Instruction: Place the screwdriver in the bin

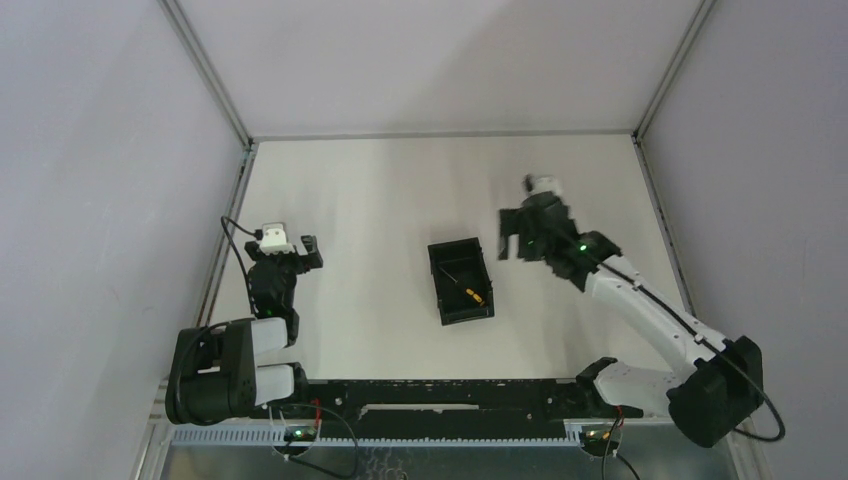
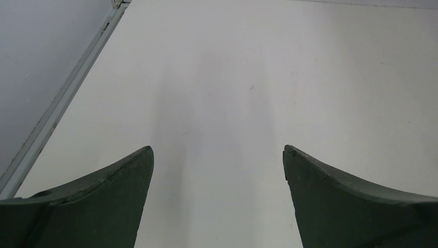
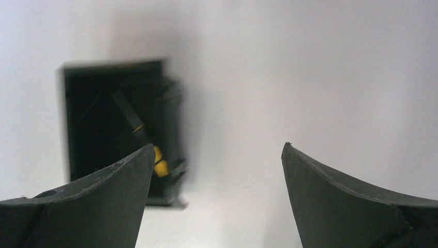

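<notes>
The black bin (image 1: pixel 445 298) stands mid-table. The screwdriver (image 1: pixel 471 294) lies inside it, its yellow-orange and black handle toward the near right corner. In the right wrist view the bin (image 3: pixel 72 124) shows blurred at the left, with the screwdriver (image 3: pixel 160 164) in it, partly hidden behind my left finger. My right gripper (image 1: pixel 511 235) is open and empty, above the table just right of the bin; between its tips (image 3: pixel 218 150) is bare table. My left gripper (image 1: pixel 295 252) is open and empty at the far left, over bare table (image 2: pixel 218 150).
White table with a metal frame rail (image 1: pixel 222 250) along the left edge, also in the left wrist view (image 2: pixel 62 98). Grey walls enclose the left, right and back. A black rail (image 1: pixel 440 395) runs along the near edge between the arm bases.
</notes>
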Controlling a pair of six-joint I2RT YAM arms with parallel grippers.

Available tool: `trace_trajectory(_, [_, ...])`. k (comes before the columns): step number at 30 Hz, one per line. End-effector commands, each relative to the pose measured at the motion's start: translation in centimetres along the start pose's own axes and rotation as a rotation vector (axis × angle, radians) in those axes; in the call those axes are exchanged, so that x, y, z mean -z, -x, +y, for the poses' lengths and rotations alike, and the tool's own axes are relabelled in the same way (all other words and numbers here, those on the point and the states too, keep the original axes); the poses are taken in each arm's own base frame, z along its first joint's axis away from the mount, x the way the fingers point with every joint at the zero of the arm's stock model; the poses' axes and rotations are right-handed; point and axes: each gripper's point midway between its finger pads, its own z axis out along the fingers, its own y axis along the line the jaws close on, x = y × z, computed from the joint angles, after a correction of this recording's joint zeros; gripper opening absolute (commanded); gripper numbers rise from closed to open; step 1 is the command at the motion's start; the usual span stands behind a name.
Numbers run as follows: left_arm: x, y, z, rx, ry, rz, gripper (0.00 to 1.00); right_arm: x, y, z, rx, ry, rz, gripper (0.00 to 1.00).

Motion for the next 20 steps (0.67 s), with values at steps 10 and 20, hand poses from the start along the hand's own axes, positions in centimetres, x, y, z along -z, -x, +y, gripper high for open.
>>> trace_trajectory(10, [-1.0, 3.0, 0.1, -0.018, 0.005, -0.083, 1.00, 4.5, 1.9, -21.6, -0.411, -0.535, -0.112, 1.00])
trace_trajectory(20, [-1.0, 3.0, 0.1, -0.018, 0.005, -0.085, 1.00, 4.9, 2.4, -21.7, -0.412, -0.511, -0.156, 1.00])
